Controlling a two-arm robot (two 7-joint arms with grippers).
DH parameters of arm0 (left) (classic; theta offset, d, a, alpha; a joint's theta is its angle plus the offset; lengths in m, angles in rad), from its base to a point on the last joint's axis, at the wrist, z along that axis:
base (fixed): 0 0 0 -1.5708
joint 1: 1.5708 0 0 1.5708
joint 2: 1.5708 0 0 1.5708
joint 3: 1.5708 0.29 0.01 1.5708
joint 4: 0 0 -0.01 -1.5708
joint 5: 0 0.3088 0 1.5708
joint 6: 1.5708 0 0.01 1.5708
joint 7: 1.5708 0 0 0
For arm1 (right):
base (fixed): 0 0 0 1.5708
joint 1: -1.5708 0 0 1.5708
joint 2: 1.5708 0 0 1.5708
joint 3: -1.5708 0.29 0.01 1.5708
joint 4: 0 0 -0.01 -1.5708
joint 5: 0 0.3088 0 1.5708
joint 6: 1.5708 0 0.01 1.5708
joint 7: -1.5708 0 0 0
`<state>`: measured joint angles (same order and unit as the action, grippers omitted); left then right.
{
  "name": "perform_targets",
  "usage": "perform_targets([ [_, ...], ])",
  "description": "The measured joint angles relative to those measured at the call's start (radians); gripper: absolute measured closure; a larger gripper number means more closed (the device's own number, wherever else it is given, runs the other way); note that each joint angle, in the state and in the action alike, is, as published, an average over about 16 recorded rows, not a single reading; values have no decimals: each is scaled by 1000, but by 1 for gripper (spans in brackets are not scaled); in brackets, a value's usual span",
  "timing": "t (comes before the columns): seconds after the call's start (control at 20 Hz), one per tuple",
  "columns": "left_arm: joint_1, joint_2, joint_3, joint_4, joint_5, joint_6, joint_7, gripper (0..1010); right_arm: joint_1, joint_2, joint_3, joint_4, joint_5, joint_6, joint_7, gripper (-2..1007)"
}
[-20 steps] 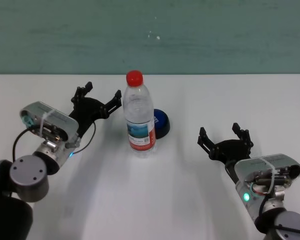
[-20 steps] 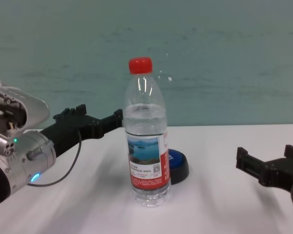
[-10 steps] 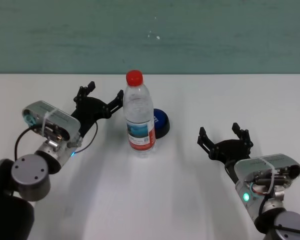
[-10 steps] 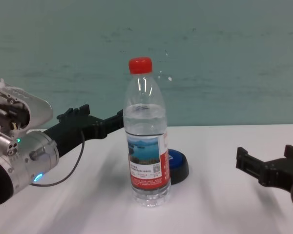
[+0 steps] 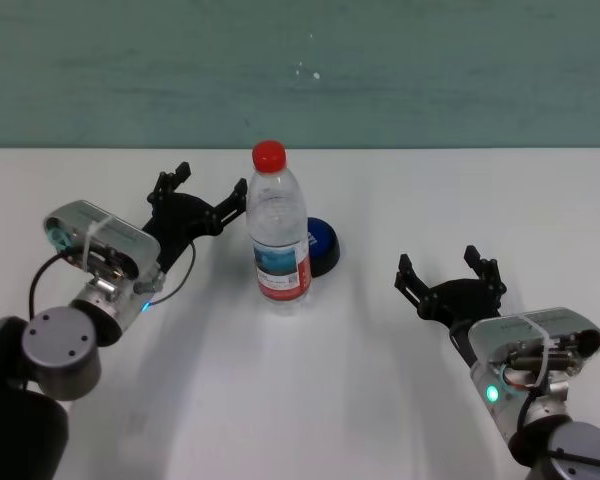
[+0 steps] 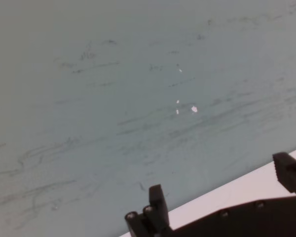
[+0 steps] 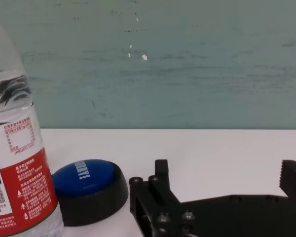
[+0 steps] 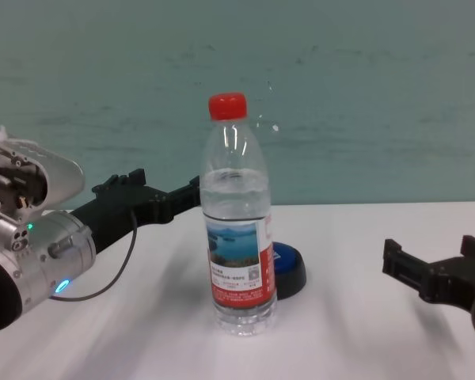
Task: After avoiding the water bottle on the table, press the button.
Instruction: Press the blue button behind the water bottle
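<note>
The water bottle [image 5: 278,235] stands upright mid-table, with a red cap and a red-and-white label; it also shows in the chest view [image 8: 237,229] and the right wrist view [image 7: 15,163]. The blue button [image 5: 323,247] sits just behind and right of it, partly hidden, also in the chest view [image 8: 290,269] and the right wrist view [image 7: 86,180]. My left gripper [image 5: 202,192] is open and empty, raised just left of the bottle's upper part [image 8: 165,190]; its wrist view [image 6: 222,182] shows only wall and a strip of table. My right gripper [image 5: 445,270] is open and empty, low at the right [image 8: 431,252], facing the wall.
The white table [image 5: 310,400] stretches wide around the bottle. A teal wall [image 5: 380,70] stands behind its far edge. Nothing else stands on the table.
My left gripper has moved slightly forward and right, closer to the bottle. The right arm, bottle and button have not moved.
</note>
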<state>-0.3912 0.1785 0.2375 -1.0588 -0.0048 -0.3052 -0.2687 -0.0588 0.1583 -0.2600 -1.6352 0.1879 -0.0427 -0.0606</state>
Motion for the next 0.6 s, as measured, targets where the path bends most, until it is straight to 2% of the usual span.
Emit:
perform_targets([
  [0.6, -15, -4, -14, 27, 3, 7, 21, 0, 0, 0, 0, 0, 0, 0, 0, 1],
])
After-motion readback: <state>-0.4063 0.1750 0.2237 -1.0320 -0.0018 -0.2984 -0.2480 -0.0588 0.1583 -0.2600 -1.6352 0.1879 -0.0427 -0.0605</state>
